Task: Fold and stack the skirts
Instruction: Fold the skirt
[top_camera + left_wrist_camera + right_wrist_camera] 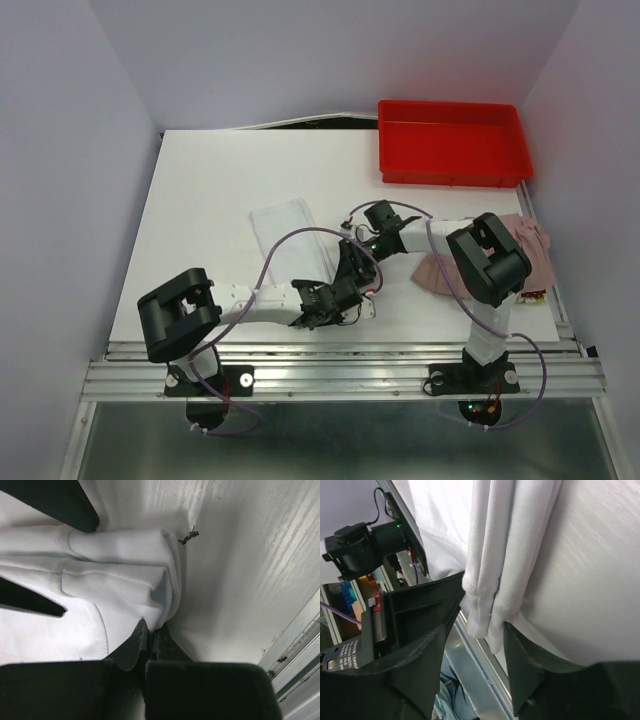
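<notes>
Left gripper (150,632) clamps a corner of the plain pale grey-white cloth skirt (115,575) — right gripper (485,602), jaws apart, straddles its hem — looks set for folding.

Your left arm (250,305) reaches low to the right, and the left gripper (148,630) is pinched tight on the pale skirt (115,555). Your right arm (430,235) bends back leftward. The right gripper (485,612) points down, fingers parted, close beside the left.

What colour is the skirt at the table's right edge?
The skirt is dusty pink; the top external view shows it best.
</notes>
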